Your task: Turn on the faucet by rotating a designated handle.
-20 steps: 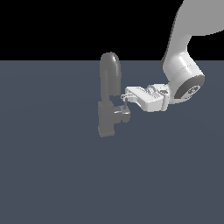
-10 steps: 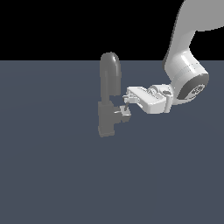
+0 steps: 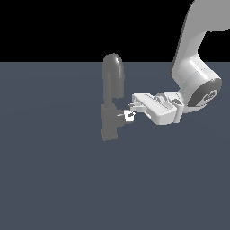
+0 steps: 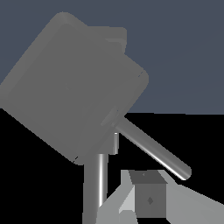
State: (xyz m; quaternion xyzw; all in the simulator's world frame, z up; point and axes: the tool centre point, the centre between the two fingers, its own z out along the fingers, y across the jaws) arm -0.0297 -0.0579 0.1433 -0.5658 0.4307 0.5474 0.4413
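In the wrist view, a pale grey finger pad (image 4: 148,199) of the end effector is seen closest to the camera, a squarish block with a small dark diamond mark on its face, and a slim, rod-like grey metal handle (image 4: 153,148) with a pale highlight along its edge is seen just beyond it, slanting out from the blocky body of the matte grey faucet (image 4: 74,87), which fills most of that picture. A second thin grey bar with a bright streak is seen beside the finger pad, under the faucet body; what it belongs to cannot be told. In the exterior view, the white end effector (image 3: 130,114) is seen at the handle (image 3: 123,115), which shows there as a small stub sticking sideways out of the faucet's squarish base toward the exterior view's right. The fingertips are placed right at the stub's outer end, apparently touching it, but whether the fingers are pinching it or merely set against it cannot be told at this size. The faucet (image 3: 112,99) is found standing upright on the flat, dark blue-grey desk (image 3: 54,179), near the middle of the exterior view, with its tall, thick, arched spout rising above the base. The white robot arm (image 3: 195,85) is seen reaching in from the exterior view's upper right, with its wrist held roughly level with the handle. Beyond the desk's far edge, only black background is shown.
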